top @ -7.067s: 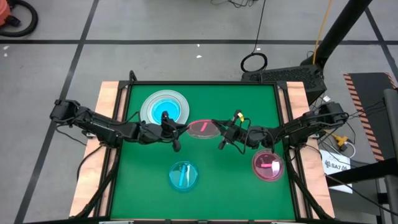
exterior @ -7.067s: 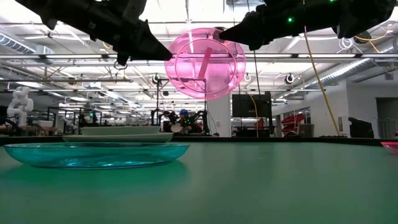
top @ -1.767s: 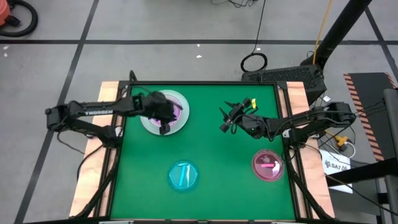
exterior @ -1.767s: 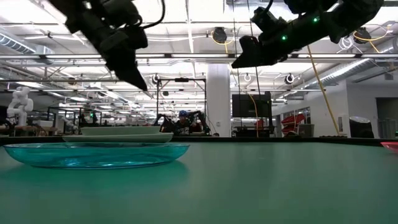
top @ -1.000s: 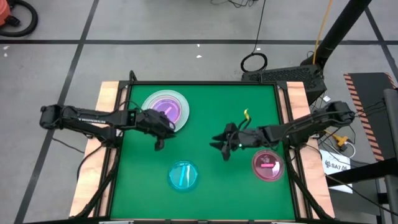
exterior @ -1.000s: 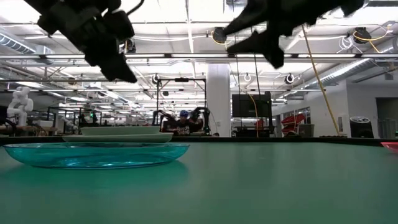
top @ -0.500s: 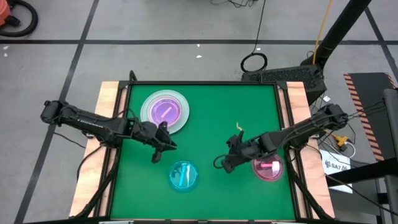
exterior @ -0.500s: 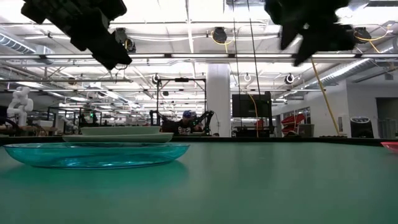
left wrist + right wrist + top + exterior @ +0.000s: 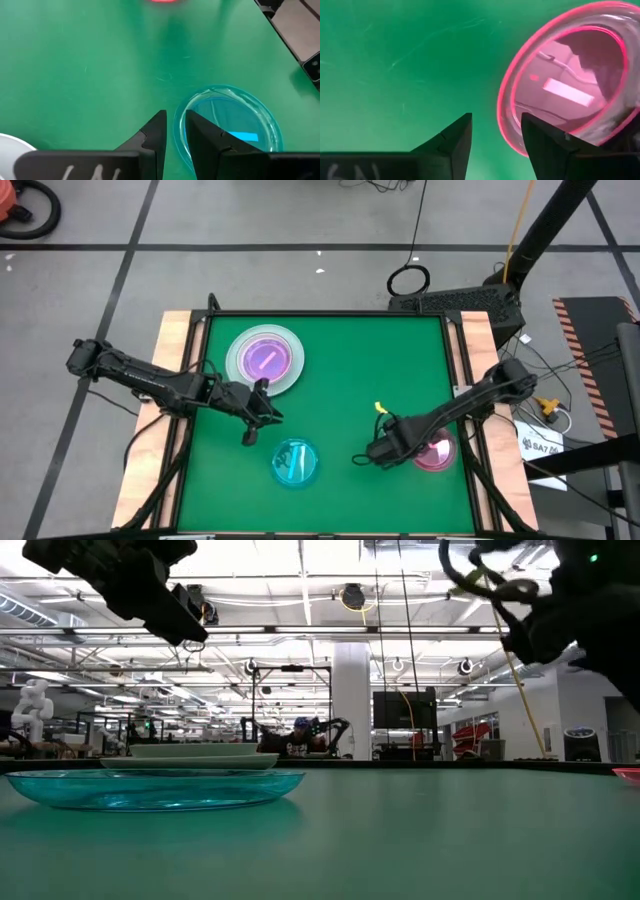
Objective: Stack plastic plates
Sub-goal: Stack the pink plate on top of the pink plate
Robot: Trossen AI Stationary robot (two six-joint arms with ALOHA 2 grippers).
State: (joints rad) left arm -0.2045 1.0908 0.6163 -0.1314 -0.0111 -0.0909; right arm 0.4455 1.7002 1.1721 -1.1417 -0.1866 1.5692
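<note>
right jaws [image 9: 495, 132] parted, pink plate [image 9: 572, 82] rim just beside them, nothing held.
left jaws [image 9: 174, 131] parted a little well above the table, short of cyan plate [image 9: 227, 127]; each arm nearest its own plate, stack [image 9: 264, 358] far side of desk [image 9: 340, 370].

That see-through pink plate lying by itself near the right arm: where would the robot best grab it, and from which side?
Probably by the raised rim. The small translucent pink plastic plate lies flat on the green table, so only its thin upturned edge offers a pinch. The right gripper, fingers open, already sits at the plate's edge nearest the table's middle; coming from that side, one finger inside the rim and one outside, looks most sensible.
</note>
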